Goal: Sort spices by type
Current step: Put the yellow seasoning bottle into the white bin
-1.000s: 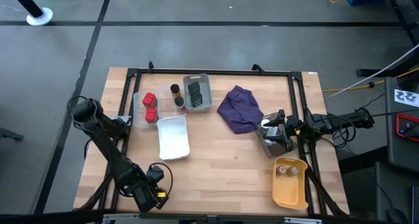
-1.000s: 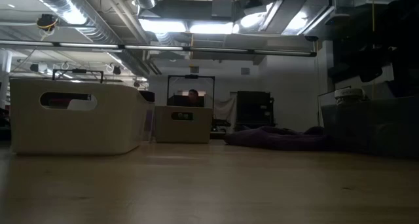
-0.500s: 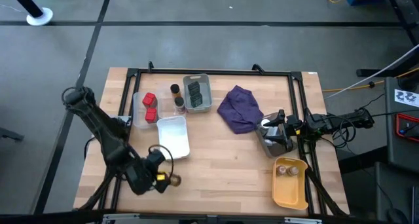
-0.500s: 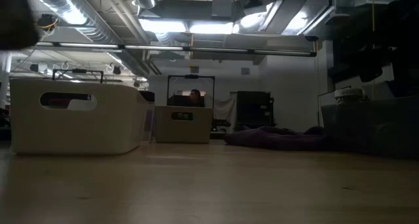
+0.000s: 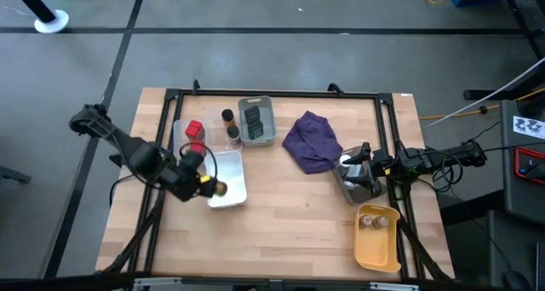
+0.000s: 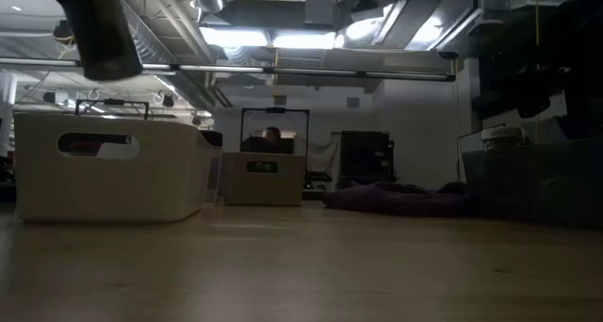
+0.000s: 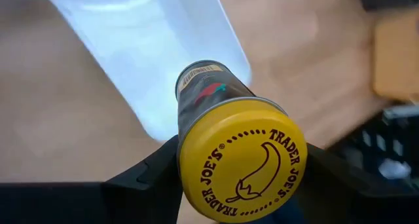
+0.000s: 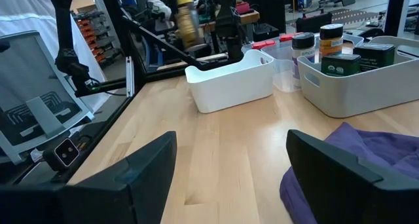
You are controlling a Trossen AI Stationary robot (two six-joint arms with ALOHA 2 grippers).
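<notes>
We see the left gripper (image 5: 213,187) above the near left part of the table (image 5: 289,231), its jaws clenched on a yellow-capped spice jar (image 7: 226,129) held over the white tray (image 5: 230,176). In the left wrist view the jar's long axis runs straight away from the camera, cap toward the wrist and base toward the tray and table below; the right wrist view shows it upright in the air above that tray. The right gripper (image 8: 226,168) rests at the right edge of the table beside the purple cloth (image 5: 312,141), its jaws spread wide and holding nothing. Two red tins (image 5: 195,138) sit in the clear tray (image 5: 178,128), dark tins in the grey tray (image 5: 258,121), and two small jars in the yellow tray (image 5: 377,247).
</notes>
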